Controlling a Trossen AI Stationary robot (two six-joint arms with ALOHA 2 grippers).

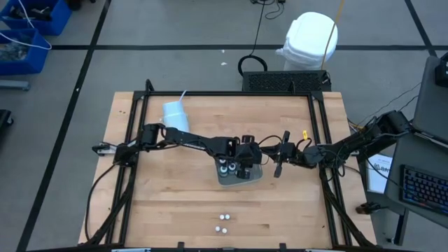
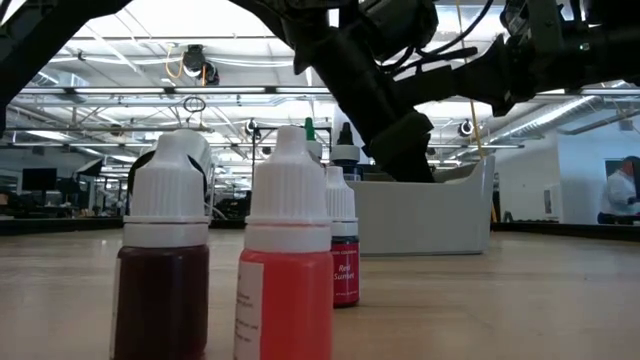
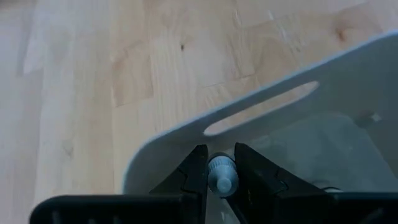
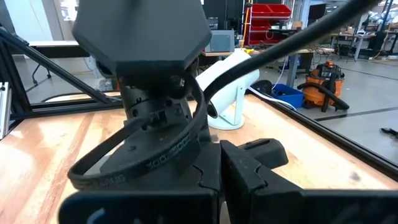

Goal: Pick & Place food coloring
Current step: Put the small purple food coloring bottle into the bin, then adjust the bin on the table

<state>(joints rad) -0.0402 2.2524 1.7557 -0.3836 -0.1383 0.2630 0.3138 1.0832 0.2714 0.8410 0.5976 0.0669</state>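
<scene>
My left gripper (image 1: 246, 168) reaches in over the clear tray (image 1: 255, 178) at mid-table, shut on a tiny white-capped food coloring bottle (image 3: 221, 175). More bottles (image 1: 224, 166) stand in the tray's left part. Four others stand on the wood by the near edge (image 1: 222, 224); the low view shows among them a dark red one (image 2: 160, 280), a red one (image 2: 290, 290) and a smaller one (image 2: 343, 265). My right gripper (image 1: 280, 159) waits shut just right of the tray, holding nothing. My left gripper pinches the bottle's white cap (image 3: 220, 168) between its two fingers (image 3: 194, 171). The fingers slant down from the table's left side, inside the tray's rim (image 3: 261, 109). Whether the bottle's base rests on the tray floor is hidden by the fingers.
A white lamp-like device on a round base stands at the far left of the table. A black frame (image 1: 133, 140) runs around the tabletop. Bare wood lies between the tray and the four near bottles.
</scene>
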